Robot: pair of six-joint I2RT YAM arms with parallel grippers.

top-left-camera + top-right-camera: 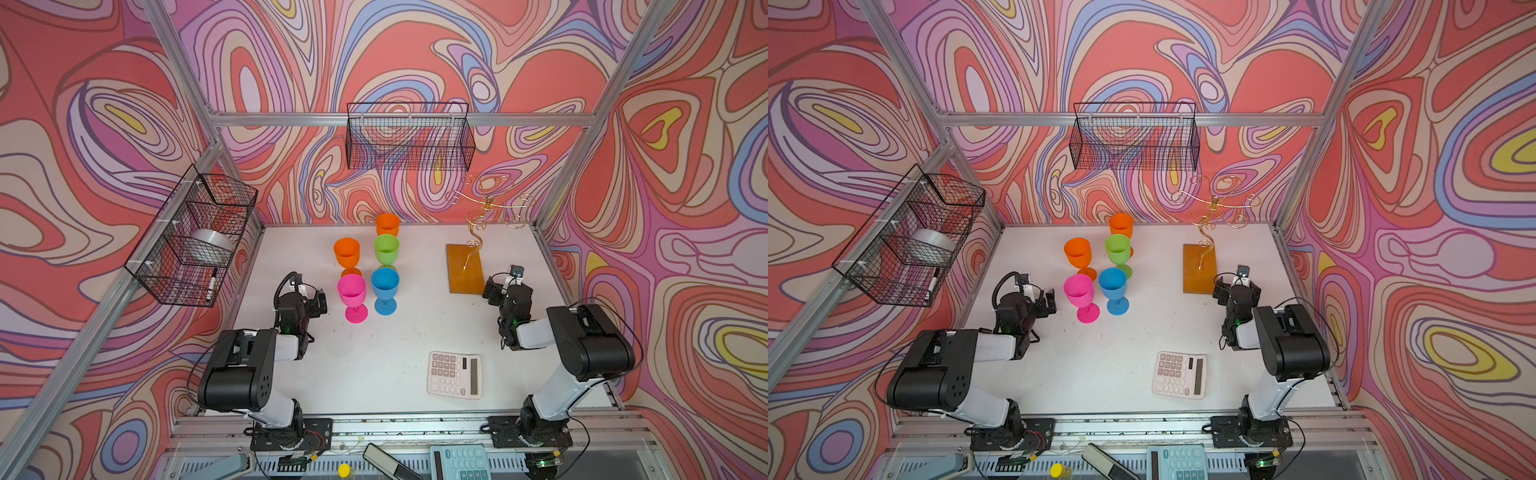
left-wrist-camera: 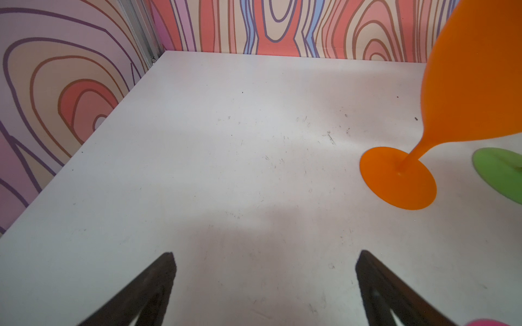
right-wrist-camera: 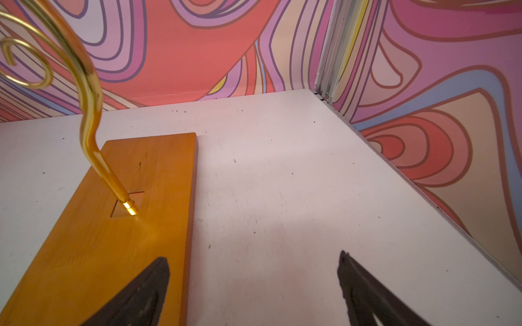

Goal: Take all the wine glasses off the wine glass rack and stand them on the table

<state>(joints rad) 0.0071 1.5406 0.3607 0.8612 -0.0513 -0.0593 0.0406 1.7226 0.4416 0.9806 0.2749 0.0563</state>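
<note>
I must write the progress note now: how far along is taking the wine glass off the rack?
Done, it seems: the wine glass rack carries no glass on its arms, and five wine glasses stand upright on the table. In hand: nothing; the left end effector and right end effector are open and empty. Left: nothing visible.

Left arm (image 1: 232, 374): elbow bent and raised, forearm reaching forward, wrist low. Left gripper (image 2: 265, 254): jaws wide apart, nothing between them. Right arm (image 1: 590, 349): elbow bent likewise, wrist low. Right gripper (image 3: 254, 255): jaws wide apart, nothing held. Arms well apart, each on its own side.
</note>
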